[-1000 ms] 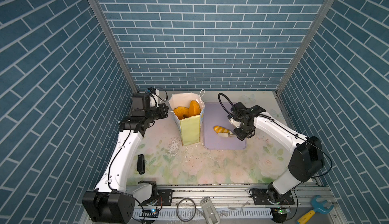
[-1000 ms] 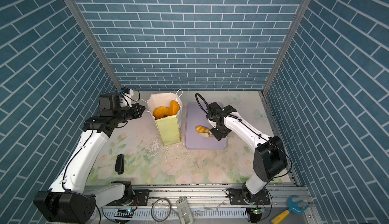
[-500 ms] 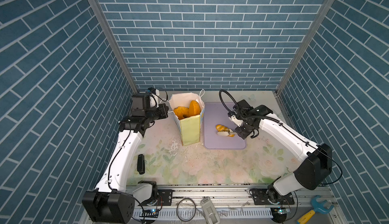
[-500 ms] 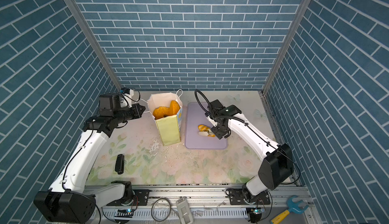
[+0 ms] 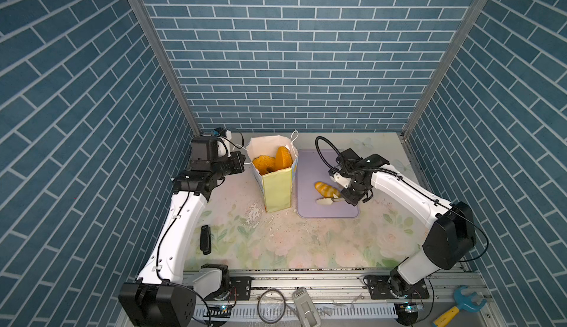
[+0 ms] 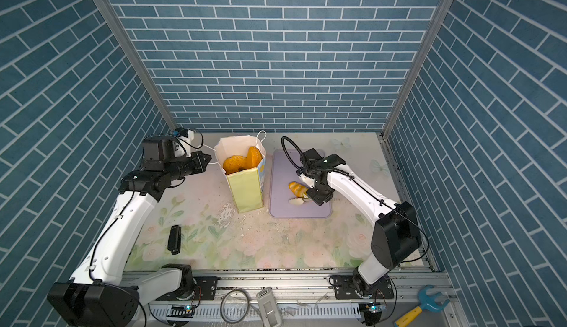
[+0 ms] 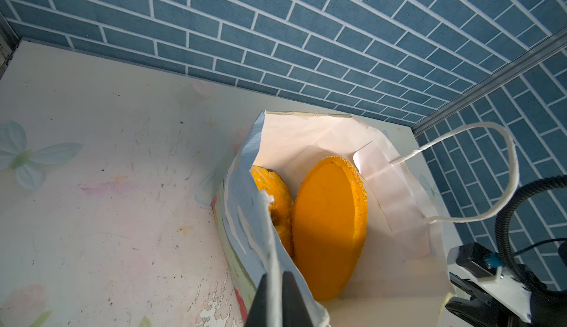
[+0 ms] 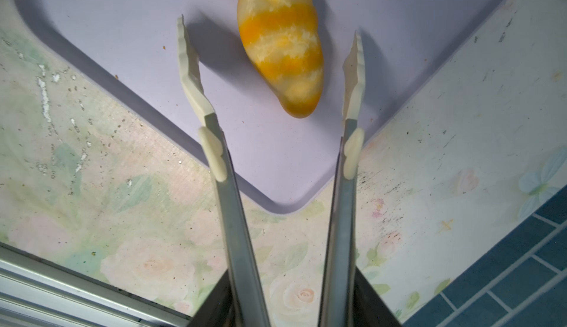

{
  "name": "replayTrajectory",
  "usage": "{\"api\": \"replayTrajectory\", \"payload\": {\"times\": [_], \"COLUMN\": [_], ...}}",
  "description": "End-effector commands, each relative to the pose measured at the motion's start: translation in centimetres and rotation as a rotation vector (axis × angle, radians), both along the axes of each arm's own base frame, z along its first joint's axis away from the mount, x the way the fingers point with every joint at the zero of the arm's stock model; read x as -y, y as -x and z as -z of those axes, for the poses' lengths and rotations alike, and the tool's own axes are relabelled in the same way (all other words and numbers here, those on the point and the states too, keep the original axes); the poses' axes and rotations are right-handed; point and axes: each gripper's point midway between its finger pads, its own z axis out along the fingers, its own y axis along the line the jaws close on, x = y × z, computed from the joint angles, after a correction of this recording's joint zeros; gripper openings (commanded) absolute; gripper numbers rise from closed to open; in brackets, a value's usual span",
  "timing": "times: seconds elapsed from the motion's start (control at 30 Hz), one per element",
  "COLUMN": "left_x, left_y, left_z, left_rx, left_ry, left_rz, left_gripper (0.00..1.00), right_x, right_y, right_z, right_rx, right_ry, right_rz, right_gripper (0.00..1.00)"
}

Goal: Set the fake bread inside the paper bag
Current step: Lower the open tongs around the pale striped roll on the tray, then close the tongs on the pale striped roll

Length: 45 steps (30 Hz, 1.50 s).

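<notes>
Both top views: floral table [image 5: 322,242], blue-brick walls [image 5: 291,49]. Paper bag [image 5: 277,190] holds loaf [image 5: 283,158], ring [image 5: 264,164]; tray [image 5: 310,162] holds striped roll [image 5: 326,189]. Left pincer [image 7: 275,279] pinches bag handle [image 7: 271,248]; right pincer [image 8: 293,285] squeezes parted tongs [image 8: 227,205].

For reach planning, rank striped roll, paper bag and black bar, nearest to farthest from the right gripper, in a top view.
From the right gripper:
1. striped roll, just beside it.
2. paper bag, farther left.
3. black bar, far left, near the front.
</notes>
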Motion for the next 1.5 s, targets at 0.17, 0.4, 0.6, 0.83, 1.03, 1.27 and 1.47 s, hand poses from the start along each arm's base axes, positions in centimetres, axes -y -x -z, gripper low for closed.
{"api": "replayTrajectory", "payload": {"times": [0.17,0.4,0.6,0.83,1.03,1.27,1.47], "left_x": [0.0,-0.1,0.0,0.1,0.0,0.2,0.2], "left_y": [-0.1,-0.4,-0.6,-0.6,-0.6,-1.1,-1.4], "left_z": [0.0,0.3,0.3,0.3,0.4,0.7,1.1], "left_rx": [0.007,-0.006,-0.005,-0.007,-0.013,-0.03,-0.036], "left_ry": [0.014,0.01,0.01,0.013,0.006,0.009,0.005], "left_rz": [-0.013,-0.019,-0.018,-0.018,-0.019,-0.009,-0.011], "left_gripper": [0.11,0.11,0.11,0.11,0.11,0.11,0.11], "right_x": [0.0,0.0,0.0,0.6,0.8,0.6,0.3], "right_y": [-1.9,-1.9,-1.6,-2.4,-1.9,-1.7,-2.1], "right_z": [0.9,0.5,0.6,1.6,1.7,1.1,-0.2], "right_rx": [0.036,0.023,0.014,0.008,-0.014,-0.007,0.021], "right_ry": [0.014,-0.047,-0.046,-0.022,-0.042,-0.07,-0.091], "right_rz": [0.016,0.037,0.024,0.056,0.084,0.113,0.145], "right_gripper": [0.51,0.51,0.51,0.49,0.43,0.36,0.32]}}
